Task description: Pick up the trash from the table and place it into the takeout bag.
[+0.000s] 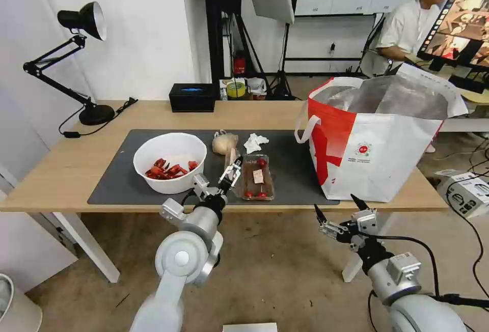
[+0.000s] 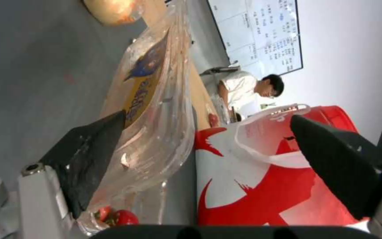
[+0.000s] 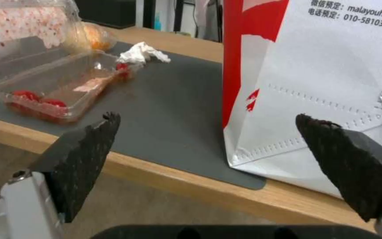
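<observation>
Concrete floor below the table [image 1: 61, 179], right end effector [image 1: 337, 215] held open off its front edge, left end effector [image 1: 232, 171] open at the clear tray [image 1: 257, 177] lid, bowl [image 1: 169, 161] alongside, wrapped lump [image 1: 224, 143] and tissue [image 1: 254, 143] behind, takeout bag [image 1: 379, 138] standing rightward.

A light wooden table [image 1: 76, 161] on white legs is covered across its middle by a dark grey mat [image 1: 293, 161]. Directly on the bare wood, a black desk lamp [image 1: 94, 113] is set at the far left corner and a black tissue box [image 1: 193, 98] at the far edge.
</observation>
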### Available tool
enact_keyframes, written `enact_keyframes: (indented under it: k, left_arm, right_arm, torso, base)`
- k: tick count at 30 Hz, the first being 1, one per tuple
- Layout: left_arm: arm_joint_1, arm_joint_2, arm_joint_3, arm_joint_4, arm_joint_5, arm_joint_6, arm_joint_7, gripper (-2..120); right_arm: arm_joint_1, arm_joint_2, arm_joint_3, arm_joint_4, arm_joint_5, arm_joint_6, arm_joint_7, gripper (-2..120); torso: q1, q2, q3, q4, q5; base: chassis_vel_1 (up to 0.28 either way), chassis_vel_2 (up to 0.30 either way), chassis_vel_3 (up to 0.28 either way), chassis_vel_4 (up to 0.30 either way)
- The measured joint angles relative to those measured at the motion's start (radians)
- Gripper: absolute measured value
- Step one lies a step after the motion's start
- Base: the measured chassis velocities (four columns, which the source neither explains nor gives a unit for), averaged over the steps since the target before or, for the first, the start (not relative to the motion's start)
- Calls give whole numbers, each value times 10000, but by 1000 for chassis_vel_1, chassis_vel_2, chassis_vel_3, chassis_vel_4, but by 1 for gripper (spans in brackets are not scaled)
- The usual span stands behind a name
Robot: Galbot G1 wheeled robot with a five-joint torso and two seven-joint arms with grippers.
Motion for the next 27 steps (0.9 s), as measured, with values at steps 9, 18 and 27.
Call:
enact_keyframes:
  k: [9, 18, 27]
  left_arm:
    - [-9, -40, 311, -40, 22, 116, -1, 100]
    - [-52, -312, 631, 134, 255, 236, -5, 100]
    - [-68, -278, 725, 295, 411, 261, 2, 100]
  right_arm:
    - [-14, 4, 95, 7, 12, -4, 2, 100]
    - [-88, 35, 167, 83, 27, -1, 5, 100]
    - [-132, 95, 212, 108, 28, 40, 5, 100]
  torso:
    - [0, 0, 0, 0, 0]
    - [0, 0, 0, 0, 1]
    - [0, -1, 0, 0, 0]
  base:
    - [0, 0, 0, 0]
    - [0, 0, 0, 0]
    - [0, 0, 0, 0]
